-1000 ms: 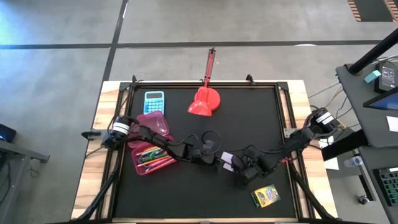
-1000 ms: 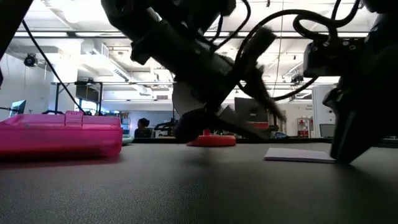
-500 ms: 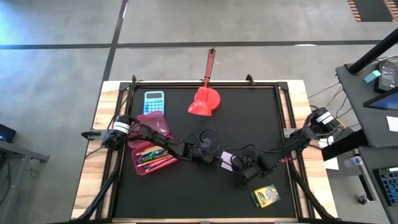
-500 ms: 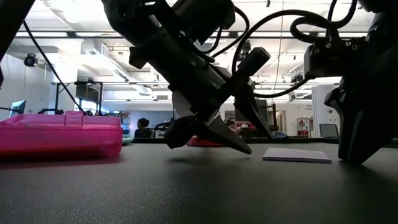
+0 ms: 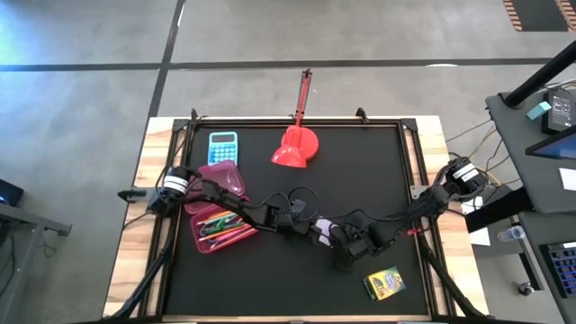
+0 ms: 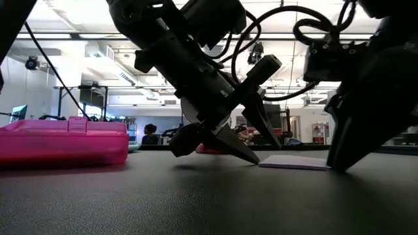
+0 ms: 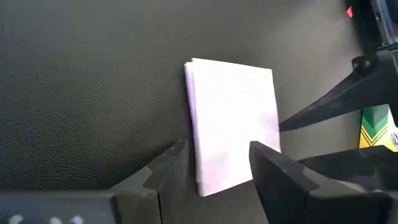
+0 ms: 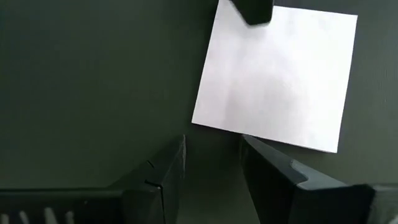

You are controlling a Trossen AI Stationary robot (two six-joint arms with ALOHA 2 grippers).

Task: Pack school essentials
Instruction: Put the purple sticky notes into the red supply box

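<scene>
A small white square pad [image 7: 233,118] lies flat on the black mat near the table's middle [image 5: 322,226]. My left gripper [image 7: 214,149] slants down at it from the table's left. It is open, and the pad's near end lies between its fingers. My right gripper [image 8: 211,143] is also open and comes down at the pad's opposite edge from the table's right. An open pink pencil case [image 5: 219,218] with pens and pencils inside stands at the left. A green-yellow crayon box [image 5: 384,283] lies near the front right. My left gripper has one finger [image 7: 171,165] on each side of the pad's end [image 7: 208,180], slanting down from the table's left. I cannot tell whether they touch it. My right gripper has one fingertip [image 7: 292,118] against the pad's edge toward the table's right [image 7: 275,121]. Its fingers slant down, and the pad lies flat on the mat.
A light-blue calculator [image 5: 223,147] lies at the far left. A red desk lamp sits at the far middle. In the low view the pink case [image 6: 62,140] stands at the left, with bare mat in front.
My right gripper has gone toward the table's left with its fingertip at the pad's edge. The pad has slid along the mat toward my left gripper. The left gripper's fingers have tipped down to the mat, and the pad's end now lies between them.
</scene>
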